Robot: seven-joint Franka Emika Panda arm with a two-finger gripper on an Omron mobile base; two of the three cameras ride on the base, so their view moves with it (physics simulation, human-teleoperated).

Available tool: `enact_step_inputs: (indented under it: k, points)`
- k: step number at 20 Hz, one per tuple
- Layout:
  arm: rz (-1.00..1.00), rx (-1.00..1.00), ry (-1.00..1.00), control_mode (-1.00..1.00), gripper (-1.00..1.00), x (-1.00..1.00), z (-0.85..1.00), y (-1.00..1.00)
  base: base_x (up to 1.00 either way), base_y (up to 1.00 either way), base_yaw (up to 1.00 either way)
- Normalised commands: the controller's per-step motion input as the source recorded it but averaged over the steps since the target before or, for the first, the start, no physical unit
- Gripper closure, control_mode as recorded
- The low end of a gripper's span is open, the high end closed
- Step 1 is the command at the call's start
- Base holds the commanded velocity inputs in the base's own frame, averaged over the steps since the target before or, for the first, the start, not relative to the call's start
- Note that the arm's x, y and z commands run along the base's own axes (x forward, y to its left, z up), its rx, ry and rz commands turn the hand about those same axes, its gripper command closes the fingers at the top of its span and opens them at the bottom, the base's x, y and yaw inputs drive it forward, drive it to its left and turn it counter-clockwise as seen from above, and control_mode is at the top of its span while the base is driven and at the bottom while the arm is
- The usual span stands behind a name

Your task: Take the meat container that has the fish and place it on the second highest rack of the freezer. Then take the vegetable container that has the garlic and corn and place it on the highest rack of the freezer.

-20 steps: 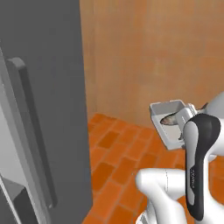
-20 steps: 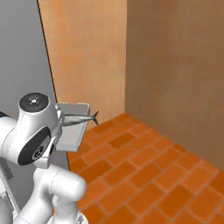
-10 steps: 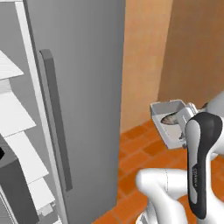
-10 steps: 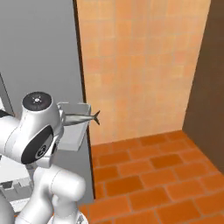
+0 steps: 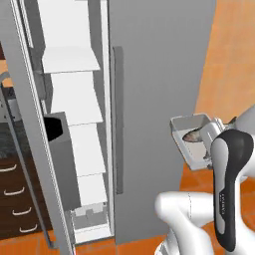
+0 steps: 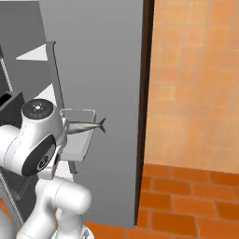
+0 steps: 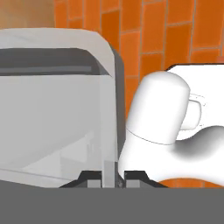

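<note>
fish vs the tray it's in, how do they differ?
The fish is slender and grey-brown; the tray is boxy, pale grey and rectangular. In the right base view the fish's tail pokes out past the tray's rim, while the tray's wall is pinched between the fingers. Both are carried in the air beside the freezer.

The freezer [image 5: 159, 74] looks matt grey metal, its racks [image 5: 69, 61] smooth white plastic, the meat container [image 7: 52, 109] translucent grey plastic.
</note>
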Motion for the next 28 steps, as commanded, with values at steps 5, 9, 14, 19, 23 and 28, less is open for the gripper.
enact_step_inputs:
  k: [5, 9, 14, 19, 23, 28]
  points:
    - [0.00, 0.00, 0.00, 1.00, 1.00, 0.00, 0.00, 0.00, 0.37, 0.00, 0.47]
    - [0.00, 0.00, 0.00, 1.00, 1.00, 0.00, 0.00, 0.00, 0.21, 0.00, 0.41]
    - [0.00, 0.00, 0.00, 1.00, 1.00, 0.00, 0.00, 0.00, 0.44, 0.00, 0.44]
    - [0.00, 0.00, 0.00, 1.00, 1.00, 0.00, 0.00, 0.00, 0.30, 0.00, 0.42]
    - [0.00, 0.00, 0.00, 1.00, 1.00, 0.00, 0.00, 0.00, 0.42, 0.00, 0.31]
    - [0.00, 0.00, 0.00, 1.00, 1.00, 0.00, 0.00, 0.00, 0.32, 0.00, 0.17]
